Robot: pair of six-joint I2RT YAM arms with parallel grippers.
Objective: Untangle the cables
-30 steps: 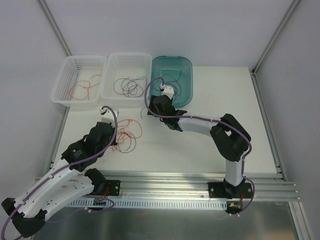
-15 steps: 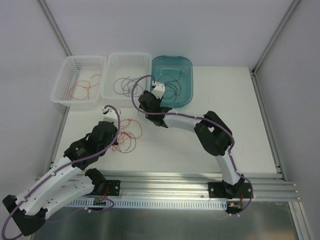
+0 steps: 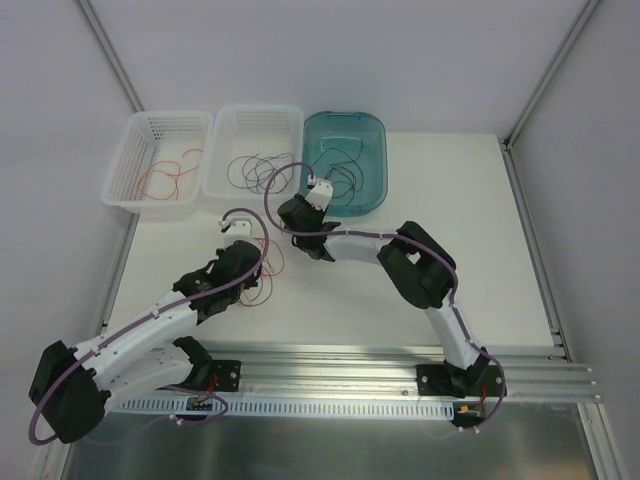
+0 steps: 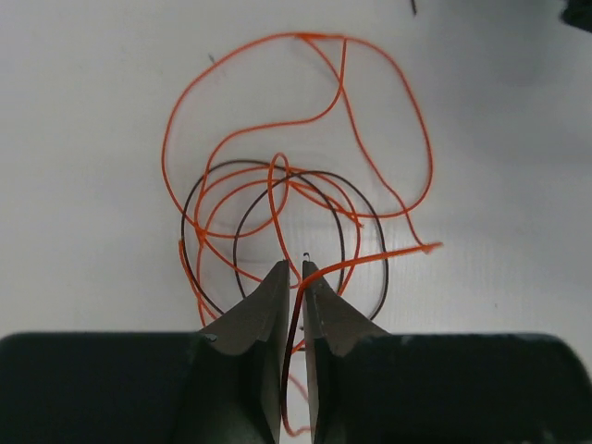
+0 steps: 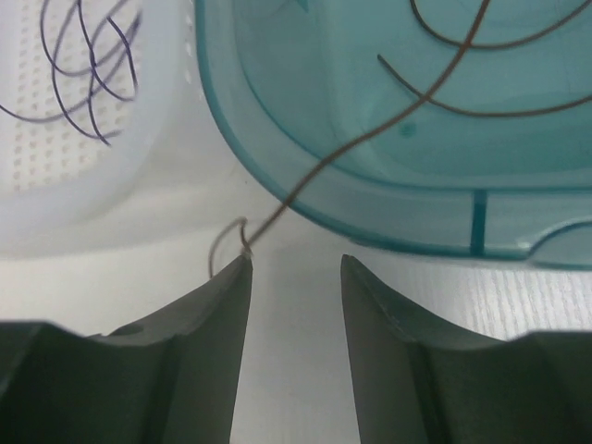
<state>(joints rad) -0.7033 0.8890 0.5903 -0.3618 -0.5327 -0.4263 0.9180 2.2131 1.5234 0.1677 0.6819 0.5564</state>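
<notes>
The left gripper (image 4: 294, 268) is pinched shut on one strand of the cables (image 4: 289, 182) looping just ahead of its tips, likely to draw it free; the right gripper (image 5: 296, 259), jaws half apart and empty, faces a dark wire (image 5: 370, 137) trailing from the teal tub (image 5: 305, 202) ahead.

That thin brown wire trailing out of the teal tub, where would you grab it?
Grip the brown wire by its curled tail on the table, just outside the teal tub, coming straight down from above. There it lies alone; inside the tub it crosses other wires.
</notes>
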